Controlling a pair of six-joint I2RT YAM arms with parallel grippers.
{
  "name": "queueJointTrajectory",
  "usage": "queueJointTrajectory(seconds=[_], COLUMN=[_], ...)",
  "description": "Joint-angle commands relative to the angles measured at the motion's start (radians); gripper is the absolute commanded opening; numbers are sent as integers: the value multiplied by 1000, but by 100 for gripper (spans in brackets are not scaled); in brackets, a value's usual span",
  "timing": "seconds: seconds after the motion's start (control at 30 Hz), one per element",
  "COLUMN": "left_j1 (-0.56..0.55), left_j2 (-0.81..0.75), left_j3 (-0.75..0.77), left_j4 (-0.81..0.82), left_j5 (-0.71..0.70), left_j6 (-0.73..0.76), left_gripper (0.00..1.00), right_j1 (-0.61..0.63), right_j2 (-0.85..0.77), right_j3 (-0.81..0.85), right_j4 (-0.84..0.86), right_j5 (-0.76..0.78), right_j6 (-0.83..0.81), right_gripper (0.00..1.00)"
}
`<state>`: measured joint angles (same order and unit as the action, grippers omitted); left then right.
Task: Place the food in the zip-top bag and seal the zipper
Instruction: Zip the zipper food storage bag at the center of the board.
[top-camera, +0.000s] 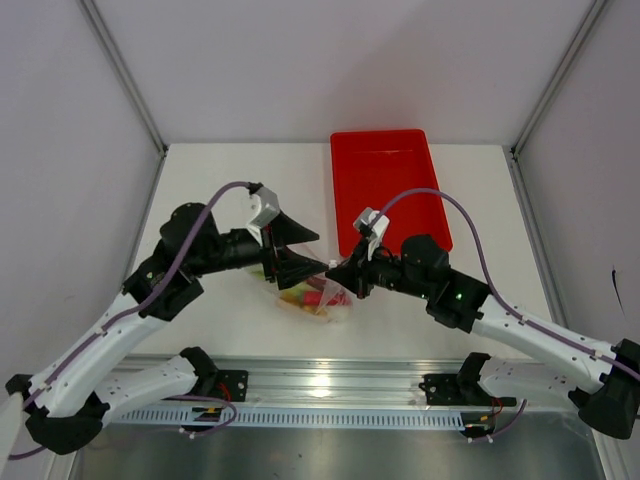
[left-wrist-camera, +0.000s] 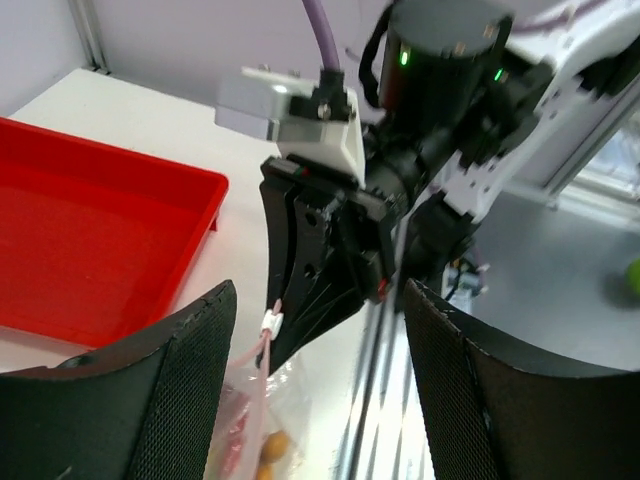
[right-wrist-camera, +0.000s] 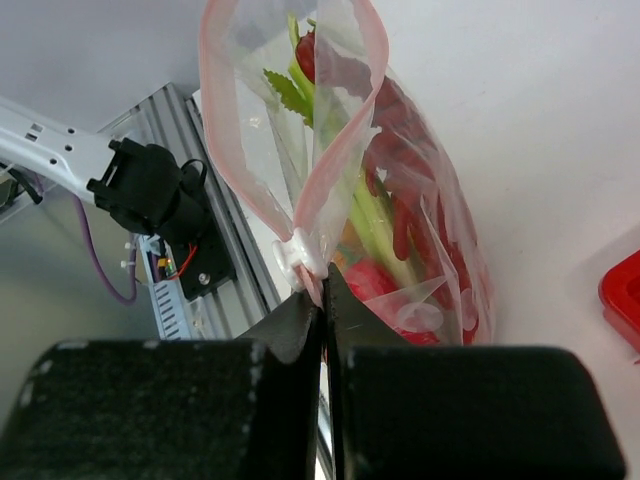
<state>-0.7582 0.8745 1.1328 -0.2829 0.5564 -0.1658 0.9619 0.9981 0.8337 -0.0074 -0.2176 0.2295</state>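
Plainly filled, the clear, floppy plastic zip-top bag (right-wrist-camera: 440, 250) lies on the white desk (top-camera: 220, 180) close to the middle of its near edge, with its mouth end lifted. Through the wrinkled film show a long red toy lobster (right-wrist-camera: 400, 160), a green-and-white leek-like stalk (right-wrist-camera: 366, 215) with a jagged leaf tip near the mouth, and a small yellow-orange piece (left-wrist-camera: 276, 446) low in the bag. Pale dots show only faintly on the bag's wall.

The thin pinkish zipper (right-wrist-camera: 345, 150) is not closed. In the right wrist view its two strips bow apart in a loop and meet at a small white slider (right-wrist-camera: 298, 257). The right pincer (right-wrist-camera: 322, 300) has its fingers pressed together on the zipper's end, just beside that slider, and holds that corner off the desk. Seen from above, it reaches in from the desk's right side to the bag's right end.

The left pincer (top-camera: 318, 252) comes in from the left with its fingers spread wide, gripping nothing. It sits at the bag's far side with its tips near the right pincer; whether it touches the film I cannot tell.

A red rectangular plastic tray (top-camera: 385, 185) lies toward the far right of the desk, one short side near the far edge, apart from the bag.
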Motion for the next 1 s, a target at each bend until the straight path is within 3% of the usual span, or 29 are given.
queueJointTrajectory(seconds=[0.0, 0.13, 0.33, 0.47, 0.63, 0.7, 0.97], left_j1=[-29, -30, -30, -30, -29, -30, -27], left_j2=[26, 107, 144, 196, 227, 251, 253], left_j3=[39, 126, 125, 168, 185, 211, 203], left_j4=[-31, -177, -150, -202, -239, -266, -294], left_j5=[7, 34, 54, 79, 177, 186, 180], left_j6=[233, 310, 307, 313, 319, 318, 313], left_gripper=[72, 71, 67, 58, 56, 51, 47], right_j1=[-17, -37, -55, -64, -95, -104, -121], right_j2=[7, 5, 16, 2, -12, -16, -21], right_j3=[76, 99, 113, 96, 82, 76, 65], right_j4=[-61, -69, -74, -65, -45, -39, -23], right_j5=[-66, -101, -152, -161, -190, -198, -226], right_j6=[22, 28, 21, 19, 31, 34, 39], right_gripper=[0, 0, 0, 0, 0, 0, 0])
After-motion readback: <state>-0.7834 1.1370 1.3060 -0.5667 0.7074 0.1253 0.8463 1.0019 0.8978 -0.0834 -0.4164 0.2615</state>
